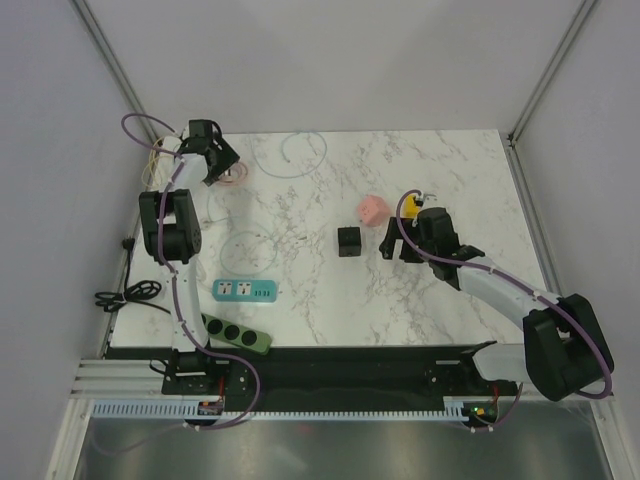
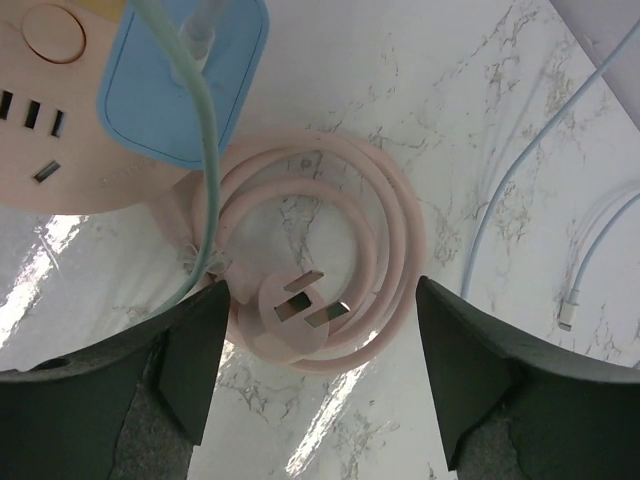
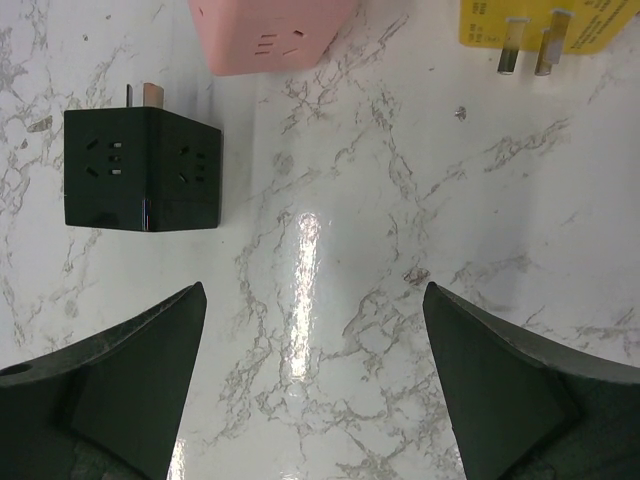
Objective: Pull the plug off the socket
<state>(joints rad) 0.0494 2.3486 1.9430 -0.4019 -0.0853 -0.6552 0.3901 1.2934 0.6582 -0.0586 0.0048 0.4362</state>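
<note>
In the left wrist view a blue plug (image 2: pixel 185 75) with a pale green cable (image 2: pixel 208 170) sits on a pink socket block (image 2: pixel 60 140) at the top left. Below it lies the block's pink cord, coiled (image 2: pixel 400 230), its three-pronged end (image 2: pixel 300 315) facing up. My left gripper (image 2: pixel 322 300) hangs open over that coil, the blue plug beyond its fingertips and nothing between the jaws. From above it (image 1: pixel 222 165) is at the table's far left corner. My right gripper (image 3: pixel 314 295) is open over bare marble, right of centre (image 1: pixel 392 243).
A black socket cube (image 3: pixel 140 185), a pink cube (image 3: pixel 270 30) and a yellow plug (image 3: pixel 540 25) lie ahead of the right gripper. A blue strip (image 1: pixel 246 290) and a green strip (image 1: pixel 235 333) sit near the left front edge. Loose white (image 2: pixel 585 270) and pale blue (image 2: pixel 520 170) cables lie right of the coil.
</note>
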